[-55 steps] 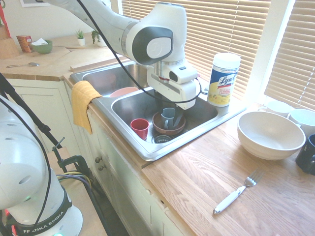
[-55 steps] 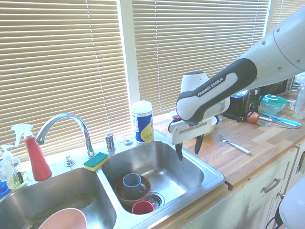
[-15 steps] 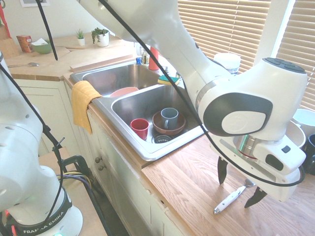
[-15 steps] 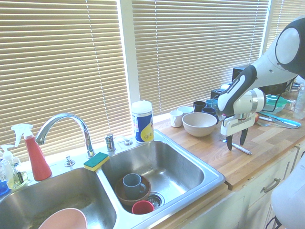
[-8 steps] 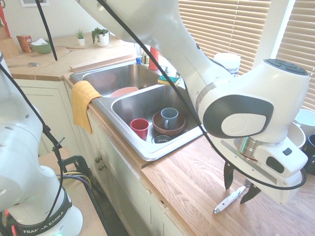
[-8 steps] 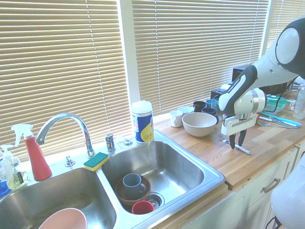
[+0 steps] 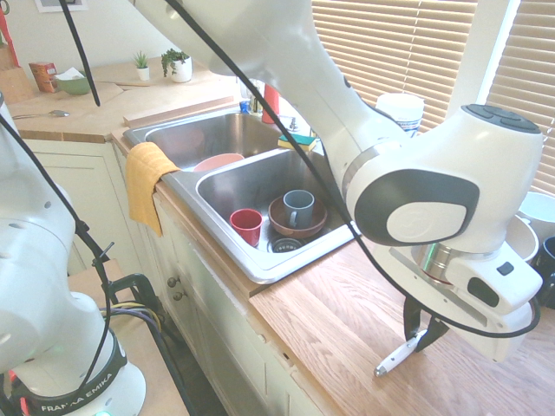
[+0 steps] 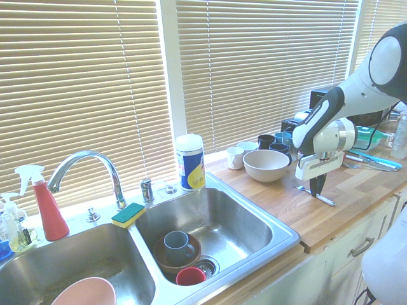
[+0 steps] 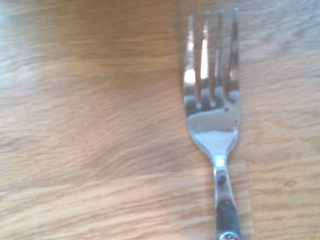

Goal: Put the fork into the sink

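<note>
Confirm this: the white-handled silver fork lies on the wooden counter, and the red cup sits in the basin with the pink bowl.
Wrong basin. The first exterior view shows the red cup beside the brown bowl holding a grey mug; the pink bowl is in the other basin. The white-handled silver fork does lie on the wooden counter.

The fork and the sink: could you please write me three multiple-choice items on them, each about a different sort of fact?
1. What colour is the small cup standing in the sink?
A. Red
B. Green
C. Yellow

2. Where is the fork?
A. In the sink
B. On the wooden counter
C. Lifted high in the air

3. What is the gripper doing?
A. Standing wide open
B. Closing on the fork's handle
C. Out of view

Answers:
1 A: the cup beside the brown bowl is plainly red.
2 B: the fork lies flat on the wood in both exterior views.
3 B: the dark fingers are closing on the white handle, pointing down.
</note>
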You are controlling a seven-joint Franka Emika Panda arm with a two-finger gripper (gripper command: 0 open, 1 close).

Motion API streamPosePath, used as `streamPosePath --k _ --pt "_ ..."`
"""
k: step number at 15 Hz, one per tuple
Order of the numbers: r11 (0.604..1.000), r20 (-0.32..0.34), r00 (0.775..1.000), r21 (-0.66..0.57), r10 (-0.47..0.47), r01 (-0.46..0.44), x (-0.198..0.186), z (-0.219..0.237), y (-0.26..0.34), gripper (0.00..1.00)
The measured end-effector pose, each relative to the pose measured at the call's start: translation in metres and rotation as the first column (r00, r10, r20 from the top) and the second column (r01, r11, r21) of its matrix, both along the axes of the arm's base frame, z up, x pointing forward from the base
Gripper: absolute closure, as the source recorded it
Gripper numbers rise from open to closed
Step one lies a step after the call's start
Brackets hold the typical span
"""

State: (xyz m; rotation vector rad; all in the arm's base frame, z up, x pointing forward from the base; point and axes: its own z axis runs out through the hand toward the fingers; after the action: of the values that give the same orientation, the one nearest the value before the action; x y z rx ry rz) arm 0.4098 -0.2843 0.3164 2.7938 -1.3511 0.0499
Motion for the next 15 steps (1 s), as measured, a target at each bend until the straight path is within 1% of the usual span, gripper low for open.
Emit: streamPosePath --k 6,8,10,12,14,15 --pt "0.999 0.018 0.999 -0.005 -0.037 0.037 -0.002 0.003 0.0 1.0" --pt "0.999 0.044 0.998 -0.011 -0.05 0.051 -0.002 0.016 0.0 1.0" --pt "0.998 0.084 0.994 -0.013 -0.063 0.064 -0.003 0.044 0.003 1.0" --pt "0.998 0.133 0.989 -0.014 -0.059 0.061 -0.005 0.085 0.012 1.0" --pt "0.999 0.177 0.984 -0.016 -0.039 0.043 -0.004 0.127 0.033 1.0" --pt "1.0 0.188 0.982 -0.019 -0.019 0.023 -0.001 0.141 0.049 1.0"
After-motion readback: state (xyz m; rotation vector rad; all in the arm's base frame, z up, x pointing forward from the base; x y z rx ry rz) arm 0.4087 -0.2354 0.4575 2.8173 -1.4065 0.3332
